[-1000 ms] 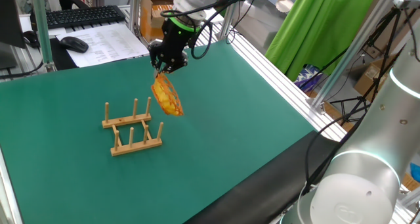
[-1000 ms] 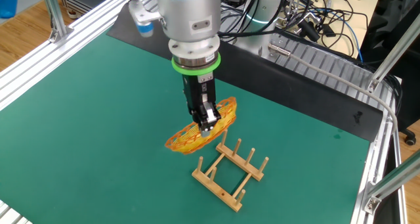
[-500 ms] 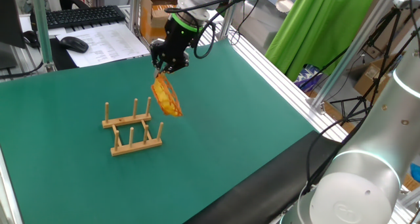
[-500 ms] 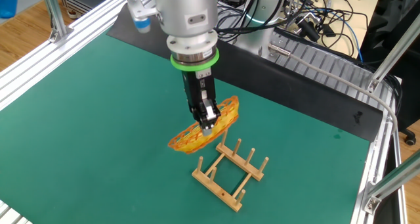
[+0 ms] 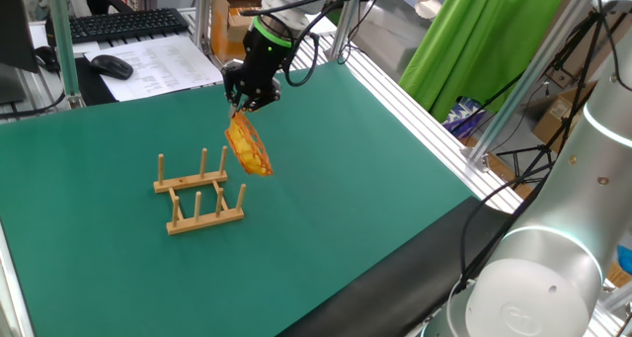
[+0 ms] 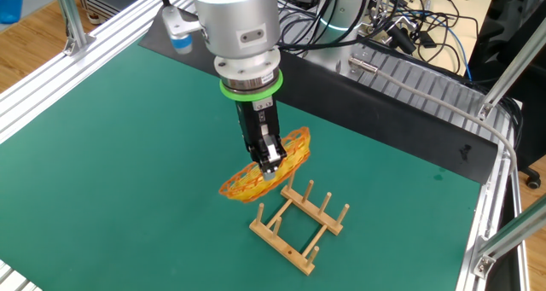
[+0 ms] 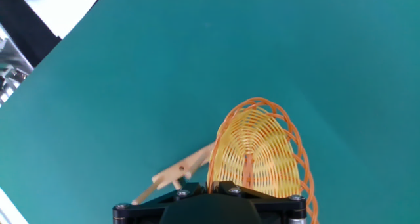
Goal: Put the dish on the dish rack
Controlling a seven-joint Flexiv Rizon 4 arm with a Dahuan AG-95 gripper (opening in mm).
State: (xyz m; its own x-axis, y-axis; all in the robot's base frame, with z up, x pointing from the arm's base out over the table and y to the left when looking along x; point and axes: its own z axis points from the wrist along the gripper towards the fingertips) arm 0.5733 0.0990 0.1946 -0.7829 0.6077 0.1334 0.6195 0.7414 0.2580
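Wicker fills the lower middle of the hand view: the shallow round woven dish (image 7: pixel 259 152), yellow-orange with a reddish streak down its centre, hangs edge-up from the black two-finger gripper (image 7: pixel 226 188), whose housing crosses the bottom edge of that picture. The fingers are pinched almost fully together on the dish's rim, so the plate is held by its edge and tilts steeply, with its open-weave border curving up and to the right.

From one fixed view the gripper (image 5: pixel 244 104) points steeply down from a black wrist with a green ring, and the dish (image 5: pixel 249 146) dangles below it in the air, clear of the green table mat (image 5: pixel 326 179). The small light-wood dish rack (image 5: pixel 197 193), two parallel rails with four upright dowel pegs on one and three on the other, joined by crossbars, stands on the mat just down and to the left of the hanging dish; the two do not touch.

From the other fixed view the silver arm (image 6: pixel 237 26) comes down from above, the gripper (image 6: pixel 270 165) clamps the dish (image 6: pixel 264 167) near its middle rim, and the dish hovers just above and beside the far end of the rack (image 6: pixel 299 223). In the hand view only one pale rail end of the rack (image 7: pixel 177 175) shows, to the left of the dish.
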